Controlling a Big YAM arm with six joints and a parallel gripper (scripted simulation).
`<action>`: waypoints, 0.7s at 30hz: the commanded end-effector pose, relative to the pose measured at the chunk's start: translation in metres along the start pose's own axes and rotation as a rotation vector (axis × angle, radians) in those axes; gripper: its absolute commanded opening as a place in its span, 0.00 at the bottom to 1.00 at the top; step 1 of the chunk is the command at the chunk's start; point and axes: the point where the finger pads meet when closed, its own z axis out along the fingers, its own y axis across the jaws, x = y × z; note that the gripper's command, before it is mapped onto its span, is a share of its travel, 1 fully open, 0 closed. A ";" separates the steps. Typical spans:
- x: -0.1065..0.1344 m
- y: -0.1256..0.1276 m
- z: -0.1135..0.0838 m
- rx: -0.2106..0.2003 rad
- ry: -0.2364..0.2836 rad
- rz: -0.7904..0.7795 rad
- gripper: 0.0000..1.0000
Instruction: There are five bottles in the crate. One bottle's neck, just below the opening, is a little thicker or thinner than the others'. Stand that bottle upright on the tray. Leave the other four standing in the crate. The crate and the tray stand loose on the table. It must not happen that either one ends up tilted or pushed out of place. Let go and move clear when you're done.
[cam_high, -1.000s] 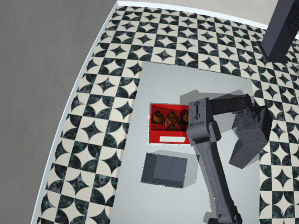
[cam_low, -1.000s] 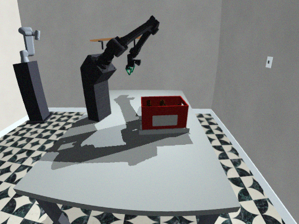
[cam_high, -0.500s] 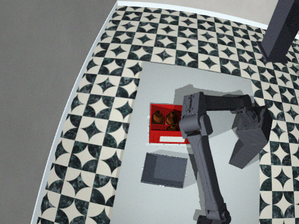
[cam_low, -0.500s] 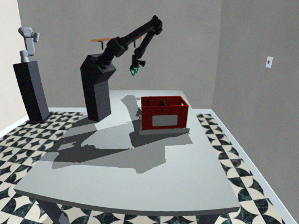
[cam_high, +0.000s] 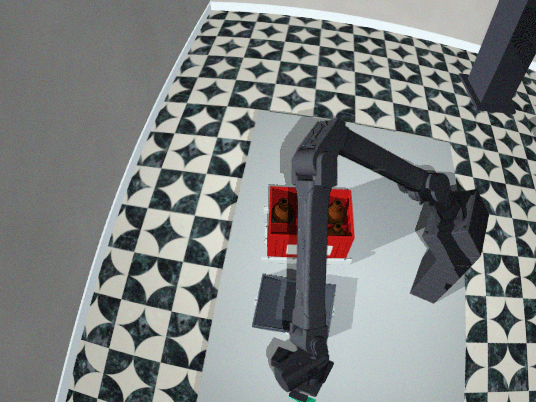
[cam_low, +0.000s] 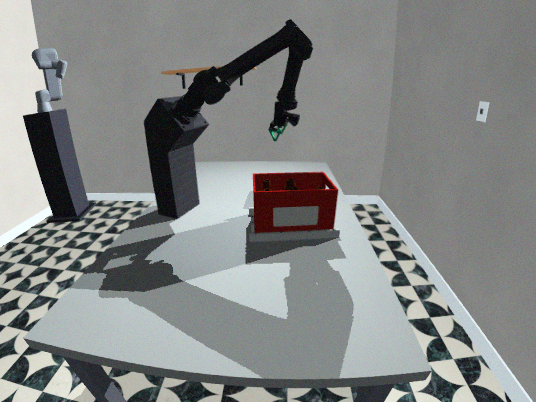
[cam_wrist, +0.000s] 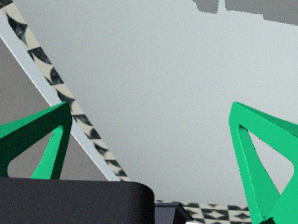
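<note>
A red crate (cam_high: 340, 248) (cam_low: 262, 210) stands on the grey table (cam_high: 400, 325) (cam_low: 200, 320). Brown bottles stand in it. In the overhead view I see one at the left (cam_high: 282, 210) and two at the right (cam_high: 337, 210) (cam_high: 340, 229); my arm hides the rest. In the side view only dark necks (cam_low: 290, 184) show above the rim. I cannot compare neck thickness. A dark grey tray (cam_high: 270, 305) (cam_low: 300, 235) lies empty beside the crate's labelled side. My gripper (cam_high: 301, 397) (cam_low: 276, 132) (cam_wrist: 150, 111) is open and empty, high above bare table, past the tray on the side away from the crate.
The arm's dark base pedestal (cam_high: 450, 250) (cam_low: 170, 155) stands on the table beyond the crate. A second dark pillar (cam_high: 505, 50) (cam_low: 55, 165) stands on the chequered floor off the table. Walls close the room behind and to the right.
</note>
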 end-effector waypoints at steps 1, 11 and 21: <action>-0.062 -0.004 -0.012 -0.056 -0.032 -0.023 1.00; -0.230 -0.066 -0.061 -0.181 -0.192 0.007 1.00; -0.375 -0.167 -0.147 -0.229 -0.425 -0.032 1.00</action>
